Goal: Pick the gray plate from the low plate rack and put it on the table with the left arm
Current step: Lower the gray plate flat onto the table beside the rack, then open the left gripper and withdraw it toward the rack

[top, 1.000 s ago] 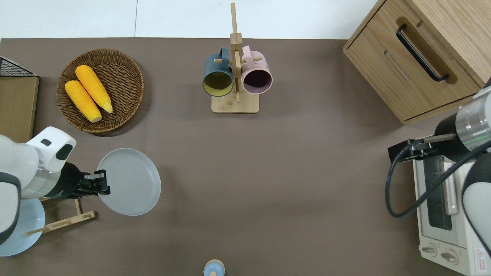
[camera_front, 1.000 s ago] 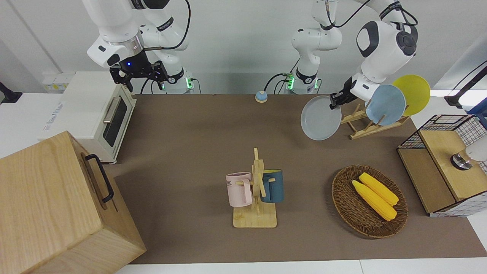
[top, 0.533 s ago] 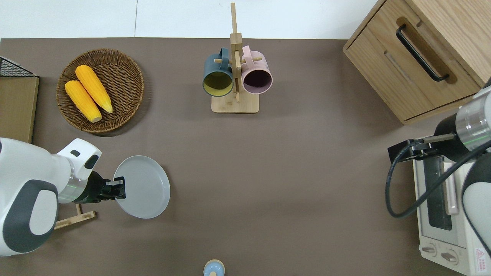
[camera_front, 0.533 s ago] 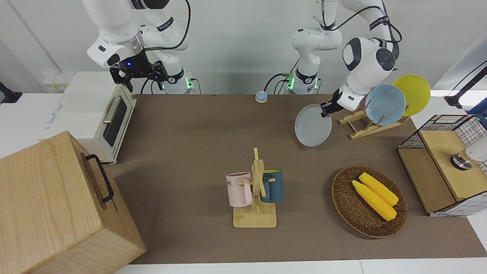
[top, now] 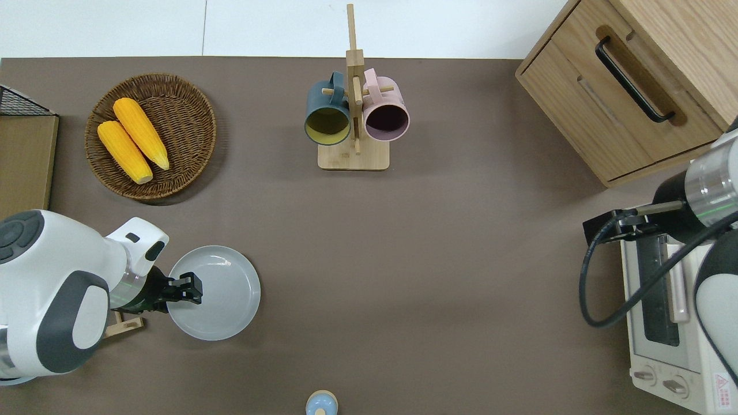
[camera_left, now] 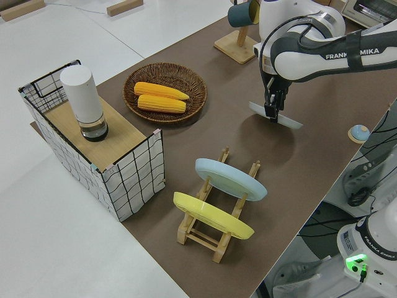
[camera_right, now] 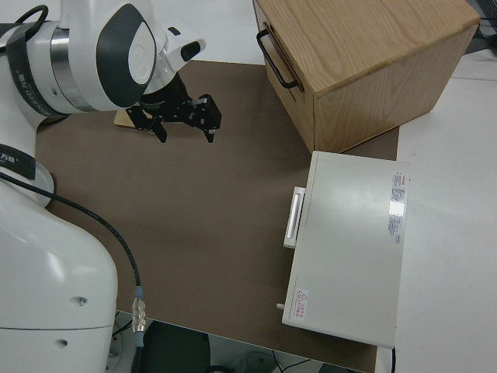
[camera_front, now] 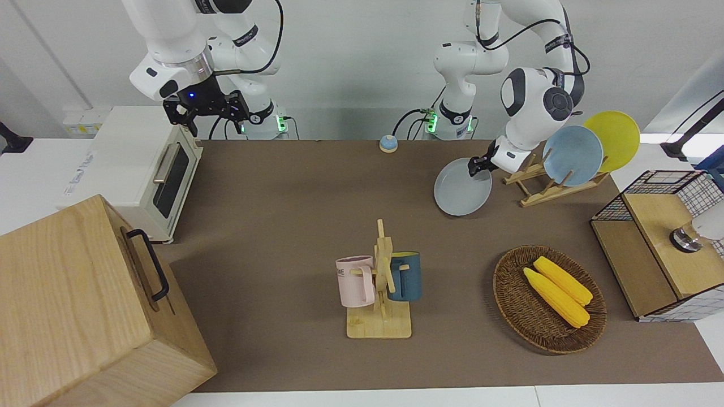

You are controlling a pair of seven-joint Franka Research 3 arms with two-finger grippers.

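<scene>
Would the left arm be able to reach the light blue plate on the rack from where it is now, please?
Probably not yet: the left gripper is still letting go of the gray plate. The light blue plate itself stands uncovered on the low plate rack.

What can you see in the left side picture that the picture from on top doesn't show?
Only the left side view shows the whole rack with the blue plate and the yellow plate leaning in it, plus the white cylinder on the wire box. Only the overhead view clearly shows the wooden cabinet, the toaster oven and the parked right arm. Both show the left gripper opening at the gray plate, the corn basket and the mug tree.
</scene>
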